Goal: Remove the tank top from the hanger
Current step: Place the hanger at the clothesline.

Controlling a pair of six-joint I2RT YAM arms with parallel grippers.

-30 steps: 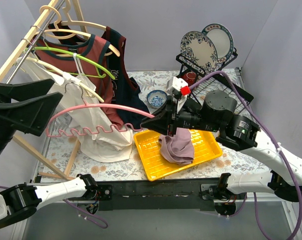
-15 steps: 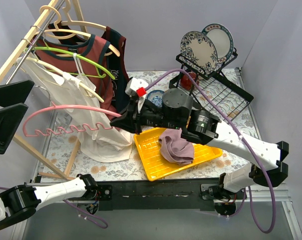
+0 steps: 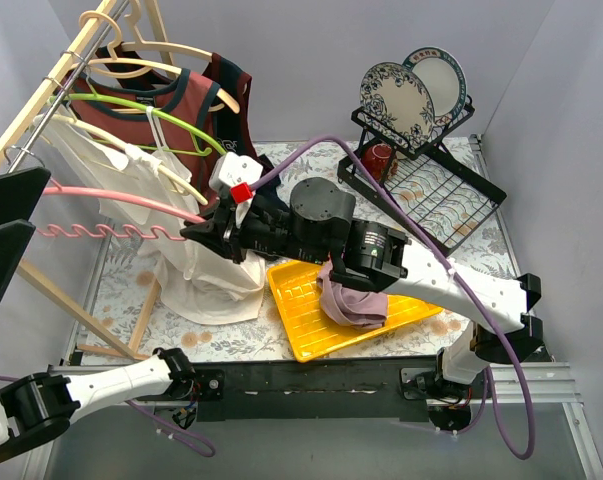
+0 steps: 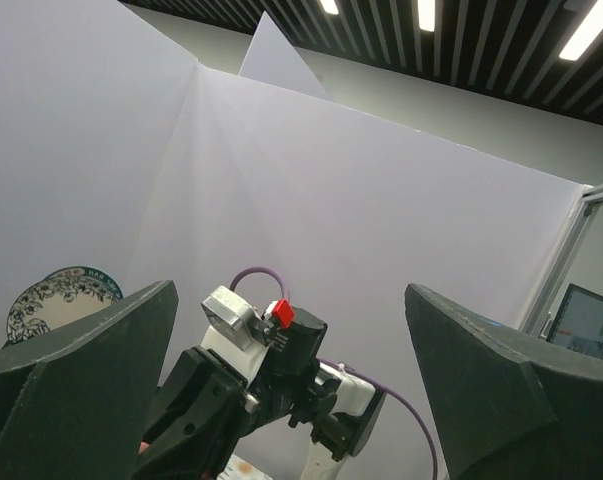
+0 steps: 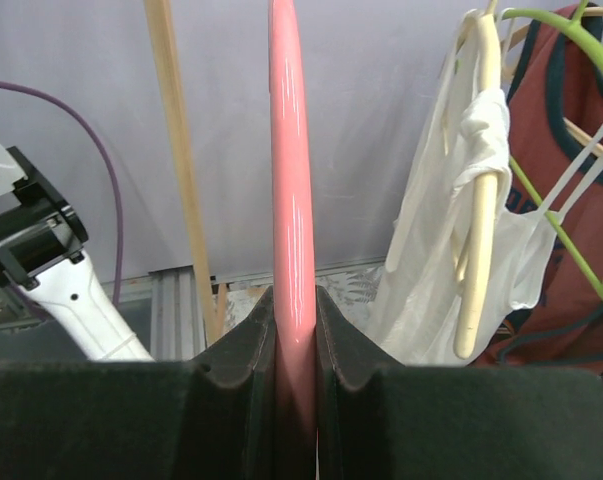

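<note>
A mauve tank top [image 3: 353, 295] lies crumpled in the yellow tray [image 3: 301, 325]. My right gripper [image 3: 196, 232] is shut on the end of a bare pink hanger [image 3: 111, 197] and holds it out to the left, its metal hook [image 3: 14, 156] close to the rack's rail. In the right wrist view the pink bar [image 5: 291, 180] is pinched between both fingers of the right gripper [image 5: 293, 300]. My left gripper [image 3: 3, 232] is open and empty at the left edge, raised high; in the left wrist view the left gripper [image 4: 291, 370] holds nothing between its wide-apart fingers.
A wooden clothes rack [image 3: 41, 95] at the left carries a white top [image 3: 181, 250], a maroon top [image 3: 186, 110] on a wooden hanger and a navy top [image 3: 243, 160]. A black dish rack [image 3: 441, 190] with plates [image 3: 396, 95] stands at the back right.
My right arm has swung left and up with the pink hanger, bringing its hook from above the table to beside the rack's rail. The left gripper has shifted slightly.
</note>
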